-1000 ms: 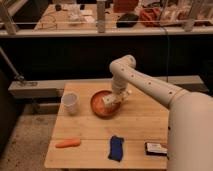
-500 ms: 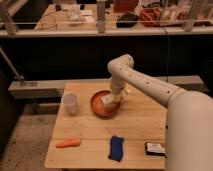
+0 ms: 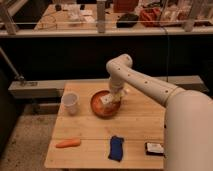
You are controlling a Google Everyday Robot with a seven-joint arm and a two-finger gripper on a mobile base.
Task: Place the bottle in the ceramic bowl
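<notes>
The orange-red ceramic bowl [image 3: 101, 106] sits on the wooden table [image 3: 135, 125], a little left of its middle. The small pale bottle [image 3: 107, 99] with a brownish label is over the bowl's inside, right of its centre. My gripper [image 3: 115, 96] hangs from the white arm directly above the bowl's right half, at the bottle. The arm reaches in from the lower right and bends down over the bowl.
A white cup [image 3: 69, 102] stands left of the bowl. An orange carrot [image 3: 68, 143] lies at the front left. A blue cloth [image 3: 116, 148] lies at the front middle, and a small dark packet [image 3: 154, 148] at the front right. A railing and counter run behind the table.
The arm, the gripper and the bottle stay over the bowl's right half; I see no clear movement.
</notes>
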